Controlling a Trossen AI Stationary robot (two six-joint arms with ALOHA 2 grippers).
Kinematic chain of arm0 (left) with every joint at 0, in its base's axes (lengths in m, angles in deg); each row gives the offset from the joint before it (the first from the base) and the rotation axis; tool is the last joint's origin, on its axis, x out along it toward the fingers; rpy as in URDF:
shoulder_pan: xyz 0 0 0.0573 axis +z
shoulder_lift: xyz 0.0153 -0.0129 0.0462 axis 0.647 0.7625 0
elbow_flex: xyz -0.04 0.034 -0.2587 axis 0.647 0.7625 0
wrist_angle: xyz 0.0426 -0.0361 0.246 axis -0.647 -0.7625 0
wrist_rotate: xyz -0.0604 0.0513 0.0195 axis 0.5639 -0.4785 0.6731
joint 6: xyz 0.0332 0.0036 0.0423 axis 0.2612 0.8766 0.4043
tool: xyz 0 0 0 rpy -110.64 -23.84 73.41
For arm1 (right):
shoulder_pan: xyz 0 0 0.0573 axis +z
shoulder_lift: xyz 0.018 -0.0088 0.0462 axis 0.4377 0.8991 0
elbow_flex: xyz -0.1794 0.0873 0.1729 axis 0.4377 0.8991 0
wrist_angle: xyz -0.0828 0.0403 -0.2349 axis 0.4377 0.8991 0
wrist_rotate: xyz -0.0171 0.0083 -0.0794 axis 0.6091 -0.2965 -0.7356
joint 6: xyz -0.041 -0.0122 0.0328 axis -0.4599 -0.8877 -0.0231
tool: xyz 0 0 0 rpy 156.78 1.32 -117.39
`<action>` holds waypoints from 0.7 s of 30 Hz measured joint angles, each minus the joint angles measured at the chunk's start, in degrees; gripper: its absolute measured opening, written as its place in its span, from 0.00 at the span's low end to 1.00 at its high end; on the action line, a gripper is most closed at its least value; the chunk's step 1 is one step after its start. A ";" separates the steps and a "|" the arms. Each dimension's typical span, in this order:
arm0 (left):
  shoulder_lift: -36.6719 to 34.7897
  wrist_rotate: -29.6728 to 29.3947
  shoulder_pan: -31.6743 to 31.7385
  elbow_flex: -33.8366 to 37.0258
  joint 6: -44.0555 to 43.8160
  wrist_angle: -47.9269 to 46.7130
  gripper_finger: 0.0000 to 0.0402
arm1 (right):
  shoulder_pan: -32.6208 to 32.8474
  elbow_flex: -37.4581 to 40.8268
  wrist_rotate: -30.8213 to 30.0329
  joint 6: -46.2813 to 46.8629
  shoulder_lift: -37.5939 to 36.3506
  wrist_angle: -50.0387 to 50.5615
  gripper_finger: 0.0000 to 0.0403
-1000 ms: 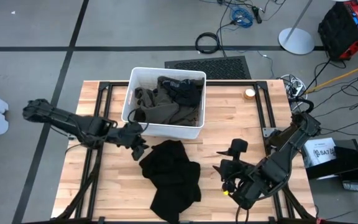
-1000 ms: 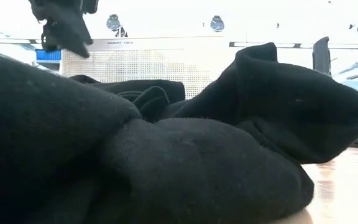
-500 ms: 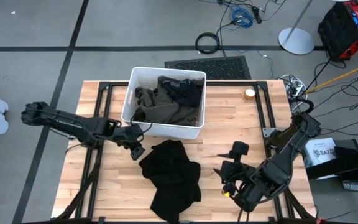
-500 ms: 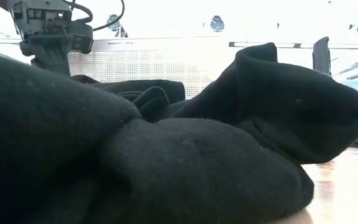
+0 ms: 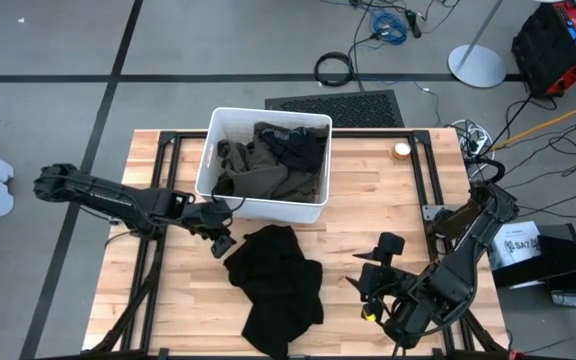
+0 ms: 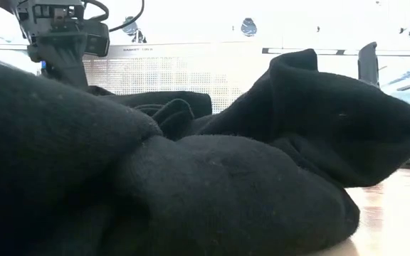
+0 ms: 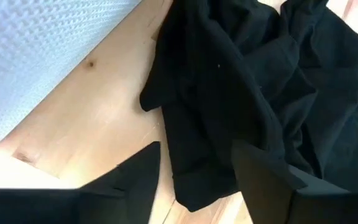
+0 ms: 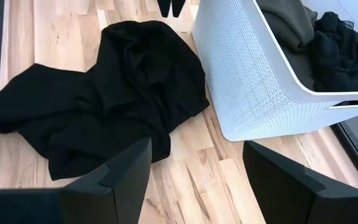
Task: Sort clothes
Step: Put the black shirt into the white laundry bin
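A black garment [image 5: 278,285] lies crumpled on the wooden table, in front of the white bin [image 5: 213,150]. It fills the low view [image 6: 191,178]. In the bin lie an olive garment [image 5: 258,172] and another black one [image 5: 293,142]. My left gripper [image 5: 223,245] is open and slants down at the black garment's far left edge [image 7: 191,180], which lies below its fingers. My right gripper [image 5: 373,275] hangs open above bare table to the garment's right and faces it [image 8: 197,143].
The bin's near wall [image 7: 36,56] stands close behind my left gripper. A small roll of tape [image 5: 401,150] sits at the table's far right. Black frame rails [image 5: 158,200] run along both table sides. Bare wood [image 5: 368,220] lies between the garment and my right arm.
My left gripper has come down and slightly toward the near edge, toward the black garment's far left edge, then kept still. The garment has not moved.
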 joint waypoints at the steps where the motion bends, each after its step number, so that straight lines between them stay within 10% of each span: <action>1: 0.00 -0.06 -0.01 0.00 0.49 0.12 0.53 | 0.00 0.00 0.00 0.00 0.02 0.00 0.60; 12: 0.59 0.02 -0.01 -0.02 -3.61 1.45 0.86 | -0.07 0.00 -0.02 0.02 0.02 0.00 0.60; 21: 4.92 0.16 -1.22 -0.04 -3.55 5.79 0.90 | -0.07 0.12 -0.07 1.12 0.04 -0.20 0.60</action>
